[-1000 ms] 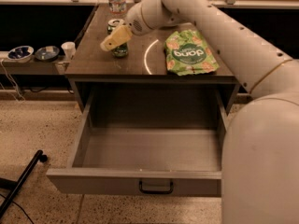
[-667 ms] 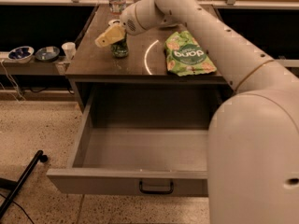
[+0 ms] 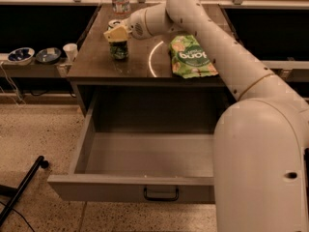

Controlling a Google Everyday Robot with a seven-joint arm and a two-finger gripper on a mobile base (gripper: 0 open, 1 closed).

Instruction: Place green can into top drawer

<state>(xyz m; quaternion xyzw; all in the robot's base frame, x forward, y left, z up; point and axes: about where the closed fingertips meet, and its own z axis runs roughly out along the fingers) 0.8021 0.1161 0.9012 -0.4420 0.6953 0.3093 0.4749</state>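
Observation:
The green can (image 3: 119,50) stands upright on the dark tabletop (image 3: 96,64), near its front left. My gripper (image 3: 116,33) is right at the can's top and covers its upper part, reaching in from the right. The can's base rests on the table. The top drawer (image 3: 145,153) is pulled wide open below the tabletop, with nothing inside it. Its dark pull handle (image 3: 161,194) is at the middle of the front panel.
A flat green snack bag (image 3: 191,57) lies on the table's right side. A clear water bottle (image 3: 120,0) stands at the back edge. Two bowls (image 3: 20,55) and a white cup (image 3: 71,50) sit on a low shelf at left. A black pole (image 3: 21,190) crosses the floor at lower left.
The gripper has shifted slightly down and to the left over the can's top, and the arm has swung with it. The can stays on the table. The drawer has not moved.

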